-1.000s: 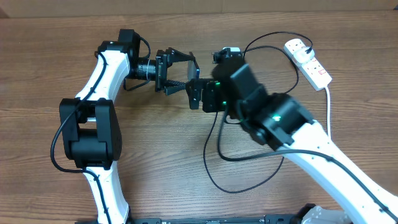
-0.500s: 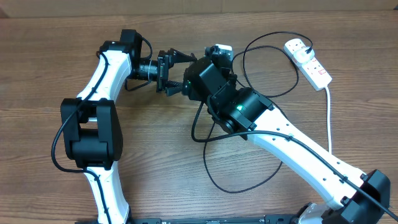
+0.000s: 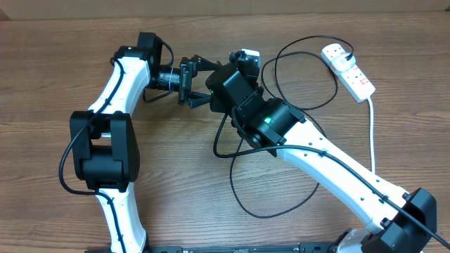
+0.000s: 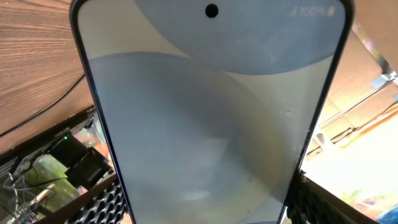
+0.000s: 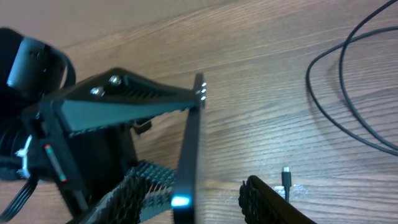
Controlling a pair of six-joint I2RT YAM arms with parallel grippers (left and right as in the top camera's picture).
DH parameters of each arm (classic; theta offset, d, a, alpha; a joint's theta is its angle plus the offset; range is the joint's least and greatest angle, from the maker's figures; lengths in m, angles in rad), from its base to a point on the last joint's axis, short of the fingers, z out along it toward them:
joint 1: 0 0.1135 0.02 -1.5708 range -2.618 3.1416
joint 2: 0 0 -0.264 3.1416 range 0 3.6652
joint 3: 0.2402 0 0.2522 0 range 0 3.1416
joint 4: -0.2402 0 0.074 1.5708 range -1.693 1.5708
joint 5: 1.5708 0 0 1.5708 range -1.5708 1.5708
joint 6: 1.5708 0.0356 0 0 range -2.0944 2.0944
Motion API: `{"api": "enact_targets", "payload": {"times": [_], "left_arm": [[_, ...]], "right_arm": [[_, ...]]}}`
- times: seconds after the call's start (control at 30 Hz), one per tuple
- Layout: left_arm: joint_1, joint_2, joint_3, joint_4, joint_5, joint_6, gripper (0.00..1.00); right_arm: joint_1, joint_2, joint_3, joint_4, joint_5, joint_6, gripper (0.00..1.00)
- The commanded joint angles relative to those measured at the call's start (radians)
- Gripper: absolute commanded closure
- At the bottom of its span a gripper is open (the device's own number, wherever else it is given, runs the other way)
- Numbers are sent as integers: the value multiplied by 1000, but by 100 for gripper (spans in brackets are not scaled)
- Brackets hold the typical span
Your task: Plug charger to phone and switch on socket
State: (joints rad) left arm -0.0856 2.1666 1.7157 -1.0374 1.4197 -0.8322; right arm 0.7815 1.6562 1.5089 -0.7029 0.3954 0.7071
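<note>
My left gripper (image 3: 210,79) (image 4: 208,206) is shut on the phone (image 4: 211,112), holding it up by its long edges. The lit screen fills the left wrist view. In the right wrist view the phone (image 5: 189,140) stands edge-on between the fingers of my right gripper (image 5: 202,190) (image 3: 218,88), which is open. Its left pad (image 5: 146,186) is close against the phone, and a gap separates the phone from the right one. The charger's connector tip (image 5: 286,177) lies on the table just beyond the right finger. Its black cable (image 3: 280,209) loops to the white socket (image 3: 349,70).
The socket's thick white cord (image 3: 371,133) runs down the right side of the wooden table (image 3: 56,105). Black cable loops (image 5: 351,93) lie on the wood under and beside my right arm. Both arms crowd together around the phone at the upper middle.
My right arm swung left and down to the phone, and its jaws have narrowed around the phone's edge. The left arm kept still with the phone.
</note>
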Motion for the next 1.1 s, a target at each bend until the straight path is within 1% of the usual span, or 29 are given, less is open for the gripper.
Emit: {"api": "enact_targets", "payload": {"times": [0.0,0.23,0.33,0.5,0.7,0.8,1.0,1.07], "left_arm": [[-6,3,30,6,32,-6,26],[-7,3,30,7,32,2,26],[-8,3,30,6,35,31,26],[-14,3,30,5,41,43,26],[-22,3,30,5,41,43,26],[-22,3,30,6,40,43,26],[-21,3,30,6,39,47,26],[-21,3,30,6,39,47,26]], "right_arm": [[4,6,-5,-8,-38,-4,49],[4,7,-6,-53,-57,-9,49],[4,7,-6,-49,-58,-27,50],[3,9,-10,-51,-57,-31,55],[3,21,-10,-50,-56,-31,55],[3,37,-10,-49,-56,-58,58],[3,50,-10,-43,-29,-61,59],[2,50,-10,-31,-30,-88,60]]}}
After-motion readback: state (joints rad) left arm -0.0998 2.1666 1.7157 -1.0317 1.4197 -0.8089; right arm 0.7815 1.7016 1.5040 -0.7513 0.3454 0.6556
